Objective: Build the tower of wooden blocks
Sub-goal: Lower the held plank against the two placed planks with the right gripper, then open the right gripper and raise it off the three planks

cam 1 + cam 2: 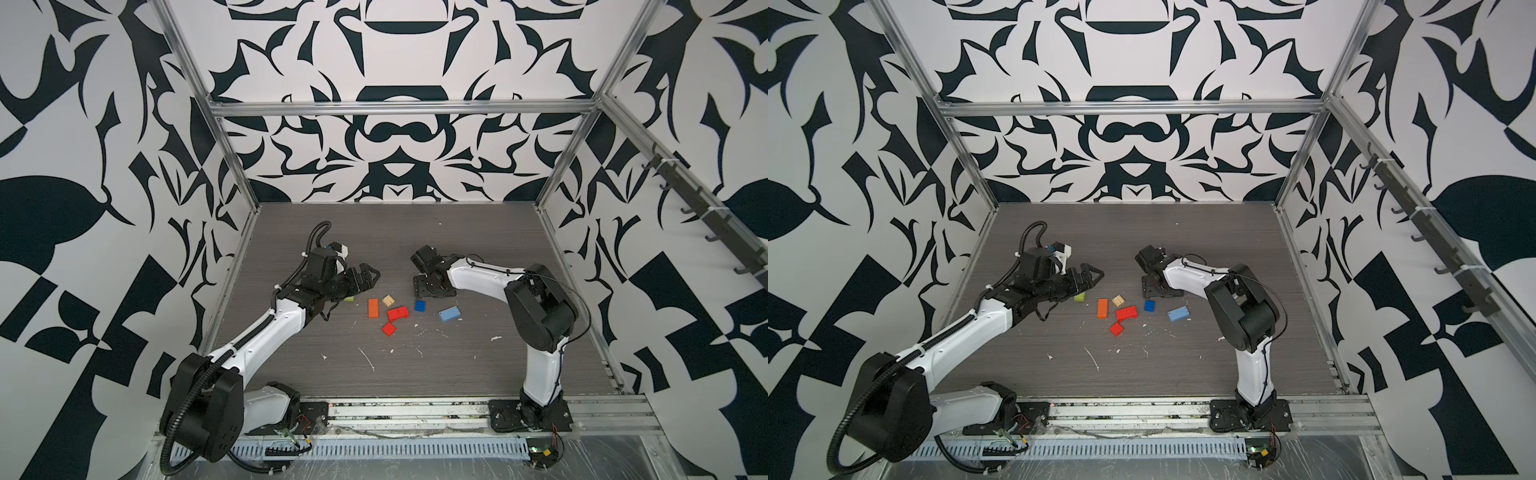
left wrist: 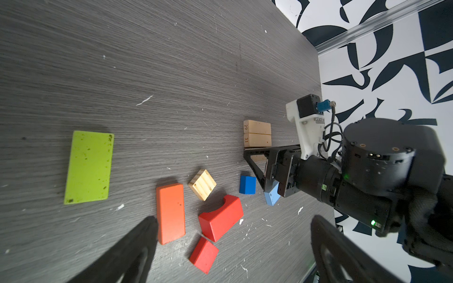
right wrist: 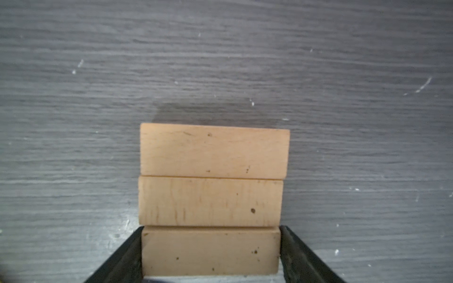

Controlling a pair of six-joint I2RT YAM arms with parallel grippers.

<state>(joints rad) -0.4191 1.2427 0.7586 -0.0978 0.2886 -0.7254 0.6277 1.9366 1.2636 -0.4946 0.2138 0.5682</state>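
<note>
Currently, three tan blocks [image 3: 212,201] laid side by side on table [image 3: 73,110]; end block [image 3: 210,252] flanked by right hand [image 3: 212,228], grip cannot be told; left hand [image 1: 370,276] held spread, empty, near coloured blocks [image 1: 398,312].

In both top views your left arm [image 1: 286,318] covers most of the lime block [image 1: 350,298], left of the orange block [image 1: 373,308]; the tan blocks [image 3: 213,152], right of it, vanish under the right arm [image 1: 473,276]. In the left wrist view the right jaws hide part of the light blue block [image 2: 270,197]. Whether those jaws press the nearest tan block, you cannot tell.
</note>
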